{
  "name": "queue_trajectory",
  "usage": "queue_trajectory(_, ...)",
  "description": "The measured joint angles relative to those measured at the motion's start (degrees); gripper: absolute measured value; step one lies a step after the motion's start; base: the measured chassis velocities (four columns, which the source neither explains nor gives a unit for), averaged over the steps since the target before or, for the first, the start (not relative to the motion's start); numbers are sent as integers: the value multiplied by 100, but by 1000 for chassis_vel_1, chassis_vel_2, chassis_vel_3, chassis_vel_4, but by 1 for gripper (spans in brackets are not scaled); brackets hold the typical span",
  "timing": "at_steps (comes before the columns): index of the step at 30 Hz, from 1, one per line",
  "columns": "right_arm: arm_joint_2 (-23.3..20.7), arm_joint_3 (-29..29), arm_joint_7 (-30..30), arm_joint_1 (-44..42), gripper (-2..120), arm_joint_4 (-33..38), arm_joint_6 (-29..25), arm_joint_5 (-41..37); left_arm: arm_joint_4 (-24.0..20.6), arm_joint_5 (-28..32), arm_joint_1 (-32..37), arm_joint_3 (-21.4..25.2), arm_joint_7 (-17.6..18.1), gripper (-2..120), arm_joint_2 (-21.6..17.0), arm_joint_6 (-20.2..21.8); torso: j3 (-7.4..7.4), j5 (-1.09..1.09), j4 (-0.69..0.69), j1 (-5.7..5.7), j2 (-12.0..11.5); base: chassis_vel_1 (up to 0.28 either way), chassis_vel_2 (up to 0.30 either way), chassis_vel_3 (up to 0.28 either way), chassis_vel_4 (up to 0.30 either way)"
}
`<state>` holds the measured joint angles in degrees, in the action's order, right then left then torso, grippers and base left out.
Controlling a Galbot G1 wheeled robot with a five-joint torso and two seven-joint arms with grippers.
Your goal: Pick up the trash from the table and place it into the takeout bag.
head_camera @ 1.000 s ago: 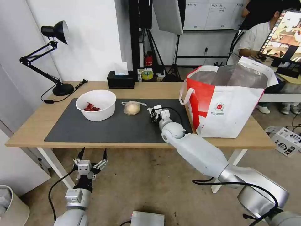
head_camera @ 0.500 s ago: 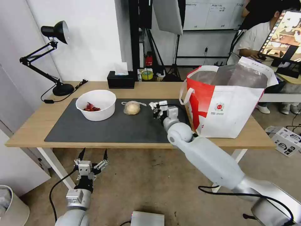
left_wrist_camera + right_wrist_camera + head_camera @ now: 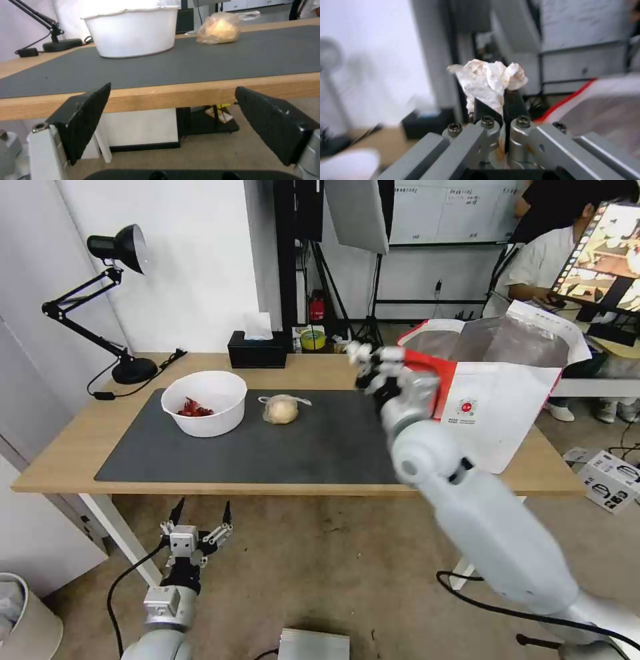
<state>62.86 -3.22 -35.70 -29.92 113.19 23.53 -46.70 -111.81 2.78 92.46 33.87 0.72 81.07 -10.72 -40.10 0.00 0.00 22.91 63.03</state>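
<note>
The long light-wood table [image 3: 80,447] on white legs carries a large dark grey rectangular mat [image 3: 267,447], a black desk lamp [image 3: 130,370], a black tissue box [image 3: 257,355], and a boxy white takeout bag [image 3: 507,407] with a red side panel.

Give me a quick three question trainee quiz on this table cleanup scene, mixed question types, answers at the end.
1. True or false: the right gripper is shut on the crumpled tissue.
2. Which trash sits beside the white bowl on the dark mat? A) knotted clear bag B) soda can C) fork
3. Fill in: the left gripper hangs open below the table's ____ edge.

Key: 1 true; 2 A; 3 front.
</note>
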Motion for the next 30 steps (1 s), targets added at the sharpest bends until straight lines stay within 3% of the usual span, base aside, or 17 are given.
queue_trajectory(10,-228,-1135,-783,-19,0,-289,773,153,-15,-100,30,-112,-1,100,43,-33,0,1,-1,0,0,0,0,0,0)
queue_trajectory(21,-236,-1274,-1114,259,0,-1039,1022,-53,9,-172,37,-226,-2,100,107,-58,0,1,-1,0,0,0,0,0,0)
queue_trajectory(23,-222,-1274,-1115,257,3,-1065,1063,-71,17,-175,42,-226,-2,100,106,-83,0,0,0,0,0,0,0,0,0)
queue_trajectory(30,-256,-1186,-1063,254,31,-1148,1193,-98,62,-178,32,-214,-2,100,106,-137,-1,0,-1,0,0,0,0,0,0)
